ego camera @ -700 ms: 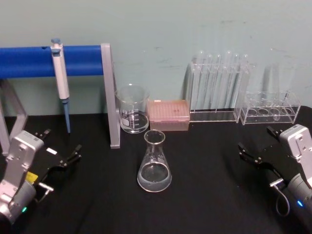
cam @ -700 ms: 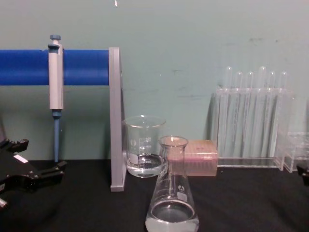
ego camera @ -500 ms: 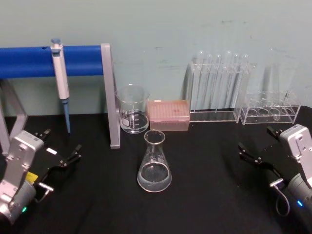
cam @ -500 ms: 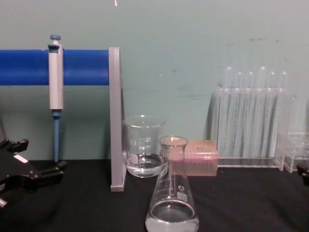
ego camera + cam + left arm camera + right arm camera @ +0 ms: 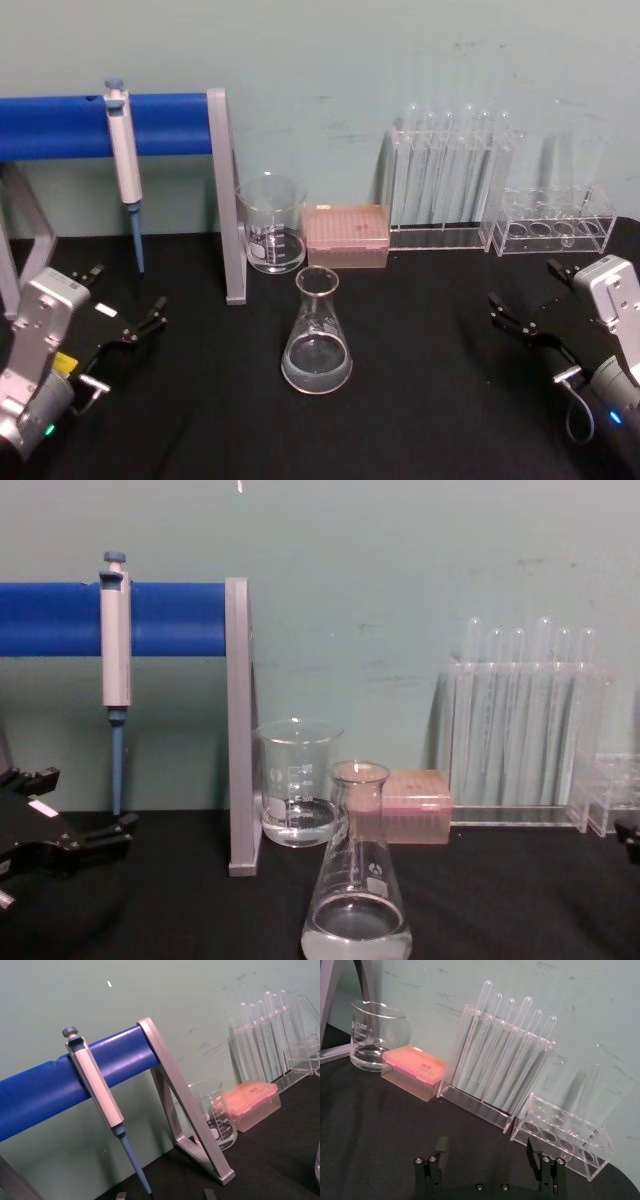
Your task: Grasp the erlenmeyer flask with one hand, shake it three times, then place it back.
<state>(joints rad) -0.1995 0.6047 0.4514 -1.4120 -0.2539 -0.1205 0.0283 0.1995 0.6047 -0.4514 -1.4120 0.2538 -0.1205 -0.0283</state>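
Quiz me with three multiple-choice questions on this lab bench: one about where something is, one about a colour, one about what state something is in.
1. Where is the clear glass conical flask?
A. Upright on the black table, in front of the straight-sided glass beaker and the pink box
B. Lying on its side
C. Held up above the table

2. What colour is the horizontal bar that carries the grey pipette?
A. Red
B. Blue
C. Yellow

3. How are the black two-jaw left hand and right hand?
A. Both open, apart from the flask
B. Left shut on the flask
C. Right shut on the flask

Answers: 1 A, the flask stands near the table's middle with beaker and box behind it. 2 B, the bar is plainly blue. 3 A, each hand sits at its own side with jaws spread and nothing between them.
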